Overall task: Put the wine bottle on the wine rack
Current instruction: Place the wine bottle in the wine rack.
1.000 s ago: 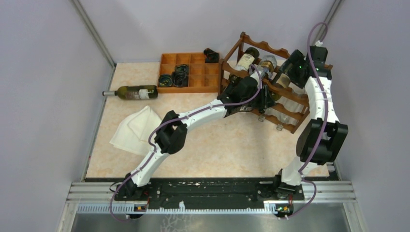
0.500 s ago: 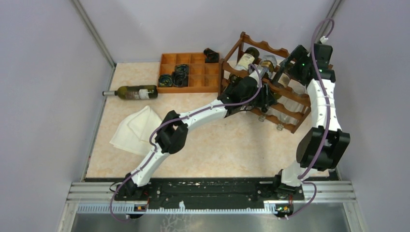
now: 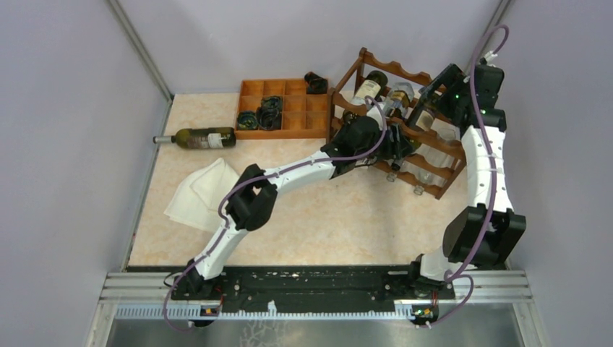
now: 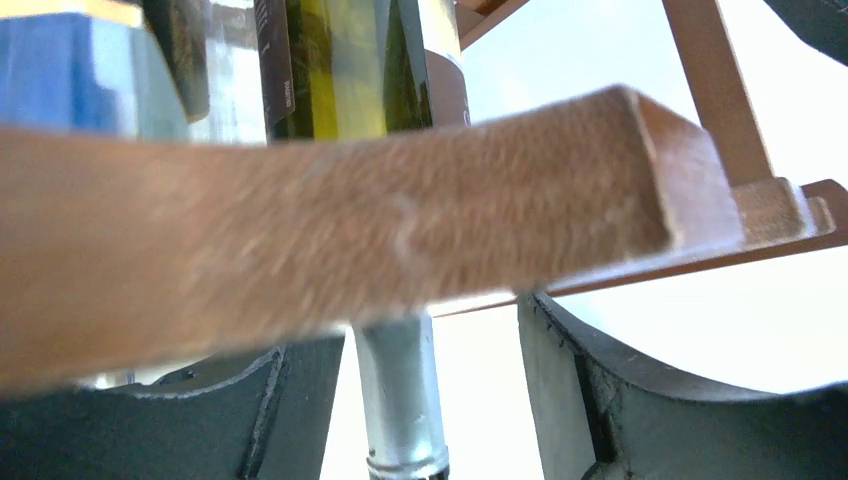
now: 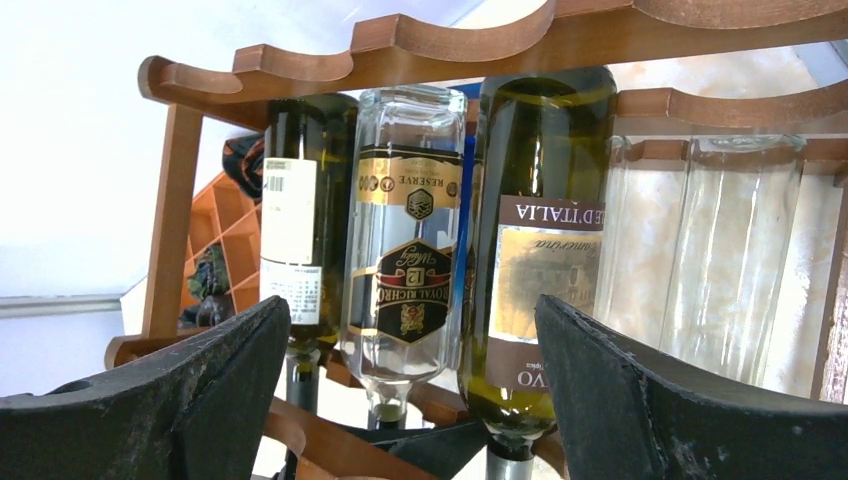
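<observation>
Pale lilac walls close in a tan marbled surface (image 3: 325, 217), and the rack (image 5: 440, 40) stands at its far right corner, where both arms reach. The bottle (image 5: 535, 260), green with a maroon label, lies in the rack's top tier beside two others. We judge that the scalloped rails cradle it so that it cannot roll. Its silver-capped neck pokes out under the front rail, straight between the fingers (image 4: 560, 400) of the left end effector (image 4: 432, 390). Those fingers stand apart from the neck, with light showing on the right side, so the left end effector reads as released and not clamping. Whether the other finger brushes the glass we cannot tell. The right end effector (image 5: 410, 390) hangs on the opposite side of the rack, spread wide with nothing between its fingers. The three bottles lie directly ahead of it, and we take it to be placed there to steady them if needed. Well away to the left end effector's left, a second bottle (image 3: 199, 137) lies on its side near a cloth (image 3: 202, 189). To us the placing looks essentially done, and pulling back without nudging the neck is the remaining concern.
</observation>
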Motion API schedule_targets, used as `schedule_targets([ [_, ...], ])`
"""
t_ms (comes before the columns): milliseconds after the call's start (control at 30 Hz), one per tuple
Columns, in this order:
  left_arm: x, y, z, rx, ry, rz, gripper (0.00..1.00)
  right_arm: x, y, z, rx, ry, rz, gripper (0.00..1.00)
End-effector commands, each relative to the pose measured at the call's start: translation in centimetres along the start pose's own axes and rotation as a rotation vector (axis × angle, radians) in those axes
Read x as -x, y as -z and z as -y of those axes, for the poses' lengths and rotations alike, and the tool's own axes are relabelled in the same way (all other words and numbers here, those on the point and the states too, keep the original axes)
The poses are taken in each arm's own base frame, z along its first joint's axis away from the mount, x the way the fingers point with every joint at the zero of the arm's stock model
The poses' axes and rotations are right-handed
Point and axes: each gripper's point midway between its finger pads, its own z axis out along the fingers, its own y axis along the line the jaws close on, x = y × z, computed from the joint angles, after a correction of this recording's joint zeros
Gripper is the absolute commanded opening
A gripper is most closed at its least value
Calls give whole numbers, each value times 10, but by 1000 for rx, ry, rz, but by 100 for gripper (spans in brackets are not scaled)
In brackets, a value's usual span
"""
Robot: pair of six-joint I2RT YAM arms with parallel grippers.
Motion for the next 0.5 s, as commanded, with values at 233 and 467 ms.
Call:
schedule_targets([
  [233,55,44,32,-56,-35,121,70,16,39,-30,148,42,96,91],
  [467,53,79,51,-123,-104,104,68,7,72,-62,352,177,119,91],
])
